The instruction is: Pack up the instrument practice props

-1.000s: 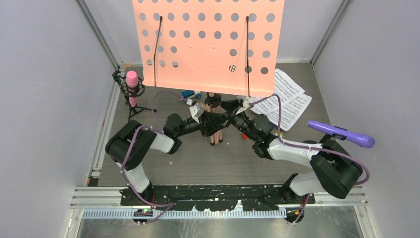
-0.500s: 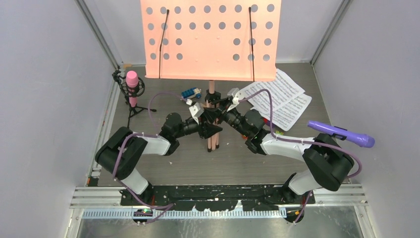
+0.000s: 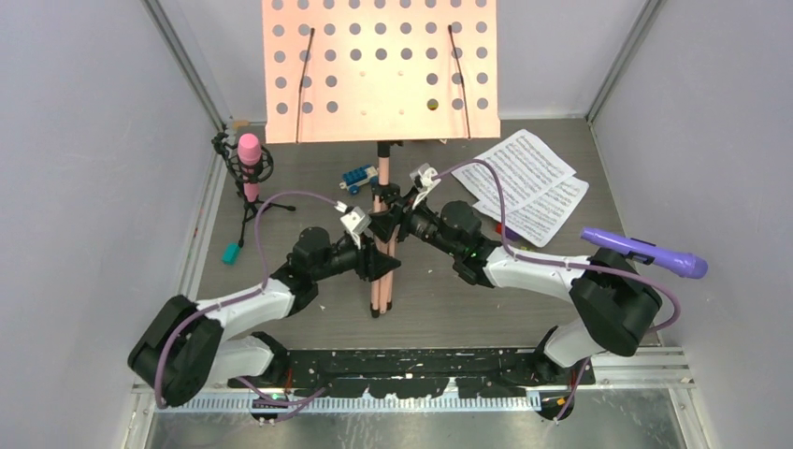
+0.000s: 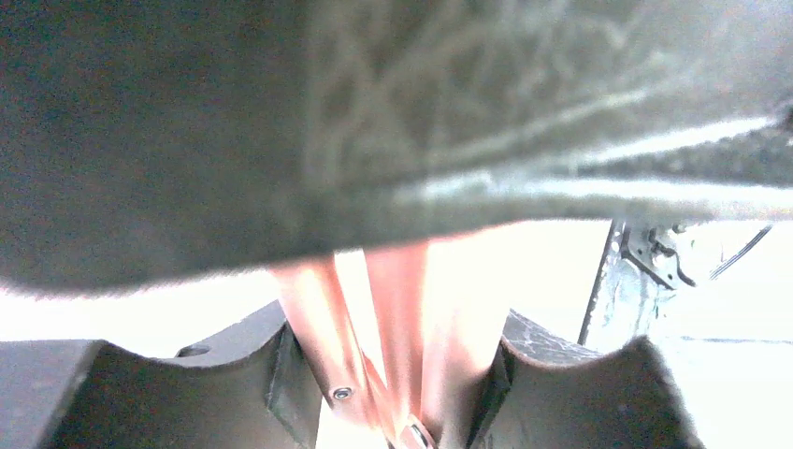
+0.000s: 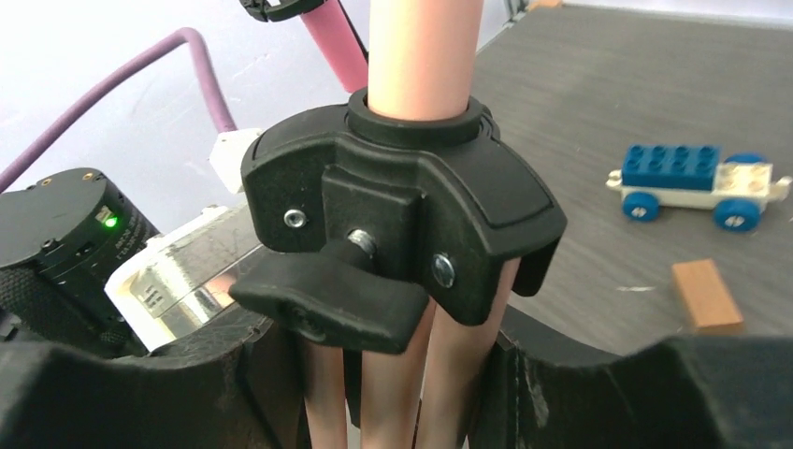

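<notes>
**Left end effector**: I read it as partly closed, with its two fingers pressed on either side of the folded pink legs of the music rack.

**Right end effector**: likewise clamped on the leg bundle, just beneath the black collar with its wing knob.

**Music rack:** it stands upright at mid-table, with the perforated desk toward the far wall. I hold it with both arms, the left grip nearer the feet.

**Overhead view only:**
- The sheet-music pages lie to the right of the rack.
- The pink microphone sits on its stand at far left.
- The purple microphone is at the right edge.
- A teal block lies at left.

**Right wrist view adds:** the collar's screws, and a brown block near the blue toy car.

**Left wrist view:** mostly dark blur; only the legs and fingers are legible.
</notes>
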{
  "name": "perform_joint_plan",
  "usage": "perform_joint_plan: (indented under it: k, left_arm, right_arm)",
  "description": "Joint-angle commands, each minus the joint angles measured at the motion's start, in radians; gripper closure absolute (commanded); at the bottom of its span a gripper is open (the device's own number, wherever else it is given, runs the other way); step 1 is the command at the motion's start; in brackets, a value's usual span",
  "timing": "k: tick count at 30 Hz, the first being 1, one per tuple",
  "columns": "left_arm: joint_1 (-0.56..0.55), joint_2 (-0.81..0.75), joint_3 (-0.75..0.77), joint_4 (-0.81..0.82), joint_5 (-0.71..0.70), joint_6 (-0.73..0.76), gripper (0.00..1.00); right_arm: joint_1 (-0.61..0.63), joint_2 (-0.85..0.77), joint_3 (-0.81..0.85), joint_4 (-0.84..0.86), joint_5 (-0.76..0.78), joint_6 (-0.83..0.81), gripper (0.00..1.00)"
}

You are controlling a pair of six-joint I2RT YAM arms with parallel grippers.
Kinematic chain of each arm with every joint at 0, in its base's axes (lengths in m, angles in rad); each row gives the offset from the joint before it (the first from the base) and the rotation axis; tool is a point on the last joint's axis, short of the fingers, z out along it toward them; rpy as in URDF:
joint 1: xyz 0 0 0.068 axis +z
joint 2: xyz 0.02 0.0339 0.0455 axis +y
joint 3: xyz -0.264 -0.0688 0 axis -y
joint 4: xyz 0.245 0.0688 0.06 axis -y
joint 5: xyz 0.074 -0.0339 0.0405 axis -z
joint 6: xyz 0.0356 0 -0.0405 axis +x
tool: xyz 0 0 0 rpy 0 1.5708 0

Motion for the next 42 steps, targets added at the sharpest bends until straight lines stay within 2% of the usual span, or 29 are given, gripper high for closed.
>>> perform_joint_plan:
  k: [1,7,16,20,30,34,39,42]
  left_arm:
    - [-0.032,-0.196,0.016,-0.125,-0.022,0.154,1.0]
    - [-0.033,-0.236,0.011,-0.177,-0.094,0.167,1.0]
    - [-0.028,-0.063,0.124,-0.192,-0.124,0.167,1.0]
    - [-0.006,0.026,0.202,-0.246,-0.116,0.17,1.0]
    - [0.018,0.18,0.29,-0.237,-0.043,0.127,1.0]
    - [0.017,0.231,0.302,-0.244,0.005,0.109,1.0]
    - [0.017,0.246,0.301,-0.284,-0.025,0.119,1.0]
    - [0.02,0.25,0.317,-0.334,-0.073,0.122,0.84]
  right_arm:
    - [-0.064,0.01,0.033,0.04,0.322,-0.058,0.99]
    - [-0.064,0.052,0.033,0.065,0.38,-0.001,0.99]
    - [-0.088,0.106,0.091,-0.047,0.471,0.018,0.99]
    - [-0.154,0.159,0.16,-0.173,0.414,0.07,0.99]
    - [-0.247,0.377,0.309,-0.283,0.244,0.124,0.99]
    - [-0.254,0.444,0.33,-0.297,0.205,0.152,0.99]
    - [-0.255,0.479,0.303,-0.275,0.206,0.191,0.99]
    - [-0.255,0.506,0.319,-0.295,0.182,0.186,0.98]
